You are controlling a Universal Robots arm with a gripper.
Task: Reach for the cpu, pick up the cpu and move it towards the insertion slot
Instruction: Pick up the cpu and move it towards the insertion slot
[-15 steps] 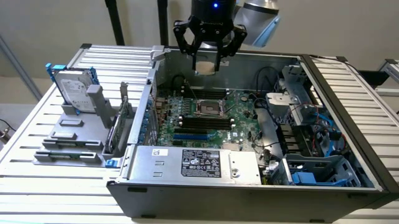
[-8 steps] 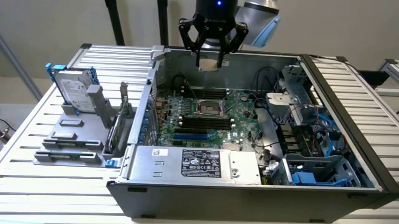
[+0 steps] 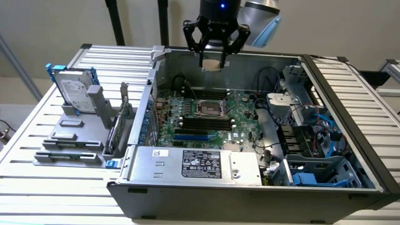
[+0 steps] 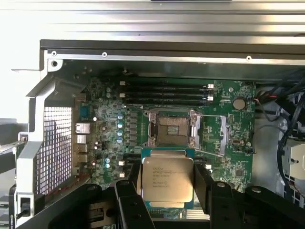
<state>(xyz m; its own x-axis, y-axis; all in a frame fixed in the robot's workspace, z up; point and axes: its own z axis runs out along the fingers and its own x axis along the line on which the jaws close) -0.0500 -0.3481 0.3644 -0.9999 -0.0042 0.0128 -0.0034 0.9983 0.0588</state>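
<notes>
Cpu [image 4: 167, 179]: brushed silver-grey metal top, faint printed text, dull sheen; pale tan in exterior view [image 3: 212, 64]. Insertion slot [image 4: 173, 129]: shiny metal frame, dark matt centre. Tool [image 3: 213, 60]: matt black fingers [image 4: 130, 205]. Motherboard [image 4: 228, 129]: green, matt. Bench [image 3: 37, 126]: ribbed pale metal slats, satin. Computer case [image 3: 250, 199]: dark grey painted metal.

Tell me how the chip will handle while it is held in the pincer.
The chip is a flat metal-topped square, so probably stiff and light. The pincer holds it only by two opposite edges, and the smooth top looks slippery; it might slide. It hangs above the socket, so a drop could harm it.
</notes>
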